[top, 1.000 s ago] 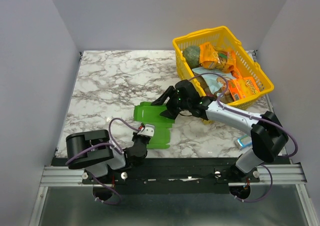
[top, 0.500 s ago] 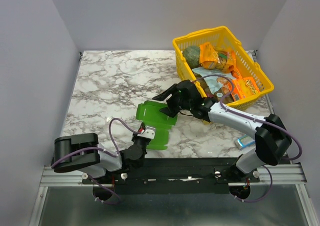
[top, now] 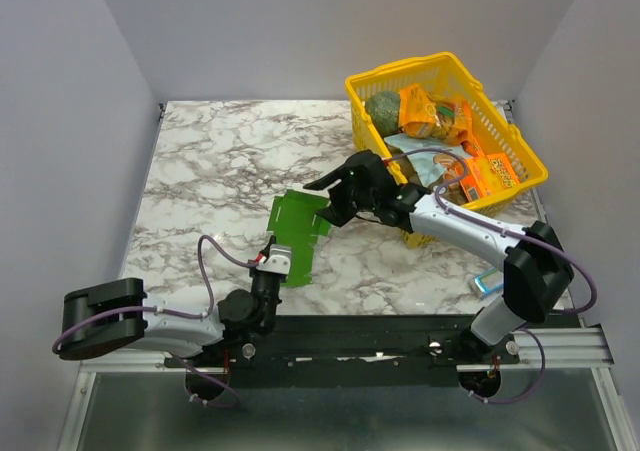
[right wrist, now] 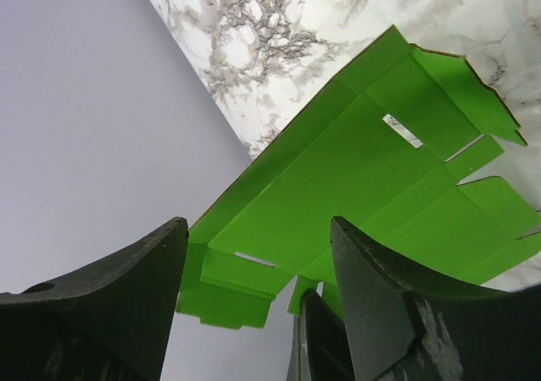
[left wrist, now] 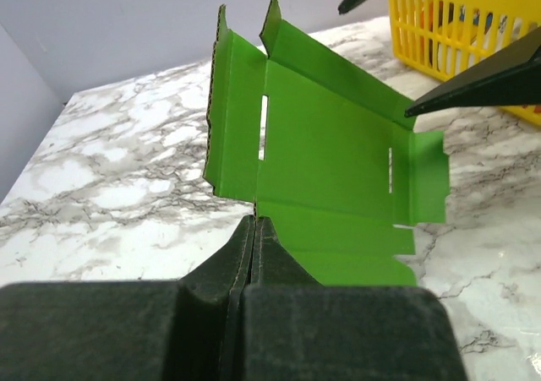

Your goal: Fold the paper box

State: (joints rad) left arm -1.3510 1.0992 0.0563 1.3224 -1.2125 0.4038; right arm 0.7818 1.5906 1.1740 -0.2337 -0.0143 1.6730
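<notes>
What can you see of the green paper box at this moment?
The paper box is a bright green, thin card cut-out, not yet folded shut: creased panels, narrow slots, small flaps, its left panel turned upright. The shut left gripper pinches its near edge; the open right gripper hovers at its far side, contact unclear.

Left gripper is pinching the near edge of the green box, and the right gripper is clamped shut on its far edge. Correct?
Not quite. The left gripper does pinch the near edge of the box, but the right gripper is not clamped shut. The right wrist view shows its fingers standing wide apart at the box's far edge, so it is open.
</notes>
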